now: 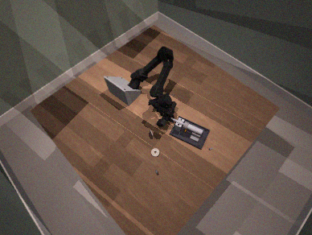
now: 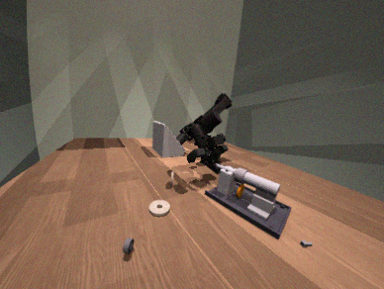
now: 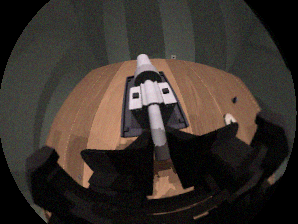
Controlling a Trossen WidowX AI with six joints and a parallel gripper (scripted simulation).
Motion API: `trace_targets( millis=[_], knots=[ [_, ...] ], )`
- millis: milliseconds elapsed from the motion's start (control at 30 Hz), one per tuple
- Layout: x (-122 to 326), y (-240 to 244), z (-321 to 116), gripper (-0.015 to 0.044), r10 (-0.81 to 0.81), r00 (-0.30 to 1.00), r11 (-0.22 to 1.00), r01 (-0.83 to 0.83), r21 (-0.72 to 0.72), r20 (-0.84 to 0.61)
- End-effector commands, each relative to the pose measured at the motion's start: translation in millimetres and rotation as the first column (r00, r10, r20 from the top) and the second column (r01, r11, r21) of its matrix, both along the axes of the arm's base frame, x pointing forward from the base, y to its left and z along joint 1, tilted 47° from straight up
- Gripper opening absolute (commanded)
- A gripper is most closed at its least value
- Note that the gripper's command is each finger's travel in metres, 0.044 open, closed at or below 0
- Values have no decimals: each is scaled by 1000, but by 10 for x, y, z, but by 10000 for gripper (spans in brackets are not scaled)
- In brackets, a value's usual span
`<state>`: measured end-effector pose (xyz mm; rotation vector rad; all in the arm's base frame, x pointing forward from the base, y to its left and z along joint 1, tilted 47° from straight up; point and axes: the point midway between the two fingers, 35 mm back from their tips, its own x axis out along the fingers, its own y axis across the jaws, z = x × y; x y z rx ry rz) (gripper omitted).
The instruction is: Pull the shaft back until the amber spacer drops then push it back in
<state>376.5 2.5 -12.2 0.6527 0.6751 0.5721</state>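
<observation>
My gripper [image 1: 170, 119] [image 2: 217, 168] [image 3: 156, 127] is shut on the outer end of the pale shaft [image 3: 157, 120] [image 1: 174, 120]. The shaft runs into the white block [image 2: 226, 183] [image 3: 135, 101] on the dark base [image 2: 272, 227] [image 3: 127, 121]. Behind the block is the thick grey cylinder [image 1: 194, 128] [image 2: 259, 183] [image 3: 143, 62]. An amber spacer [image 2: 240, 191] [image 1: 185, 130] stands on edge, low below the near end of the cylinder. Whether it touches the base cannot be told. In the wrist view the spacer is hidden.
A white ring [image 1: 153, 154] [image 2: 153, 210] lies on the wooden table, with a small grey ring [image 1: 157, 172] [image 2: 129, 245] beyond it. A small grey piece [image 1: 210, 149] [image 2: 306, 243] lies past the base. A grey wedge-shaped block [image 1: 121, 90] [image 2: 165, 143] stands near the arm's foot.
</observation>
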Motion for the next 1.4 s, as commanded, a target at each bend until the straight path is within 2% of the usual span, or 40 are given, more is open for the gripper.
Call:
trace_targets(
  millis=[0, 1367],
  knots=[
    [22, -3, 2, 0, -4, 1000, 1000, 4, -1, -1],
    [145, 28, 27, 0, -4, 1000, 1000, 4, -1, 0]
  ],
)
